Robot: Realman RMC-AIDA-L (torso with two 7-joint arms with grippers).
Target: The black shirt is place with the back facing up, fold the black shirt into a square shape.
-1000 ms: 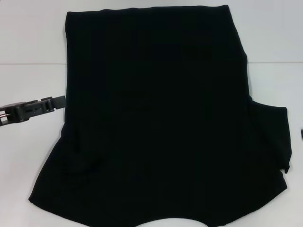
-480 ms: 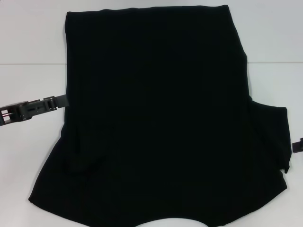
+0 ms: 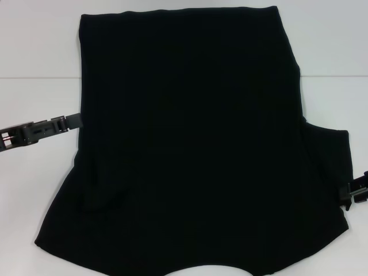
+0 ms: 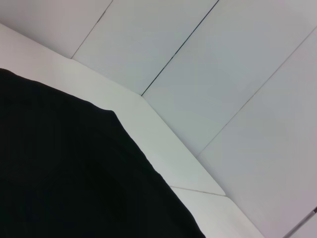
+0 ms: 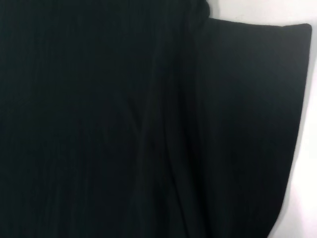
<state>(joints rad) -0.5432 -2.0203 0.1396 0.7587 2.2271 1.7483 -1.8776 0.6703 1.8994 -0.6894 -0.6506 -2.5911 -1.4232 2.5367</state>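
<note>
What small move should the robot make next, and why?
Probably the right hand should finish closing on the edge of the shirt sleeve, which sticks out unfolded. The left hand is already at the opposite edge of the black shirt, while the right one sits just at the sleeve's outer edge on the white table.

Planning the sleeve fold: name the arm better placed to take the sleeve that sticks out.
Right, likely. The right claw sits at the outer edge of the black shirt's protruding sleeve; the left claw is across at the opposite side.
</note>
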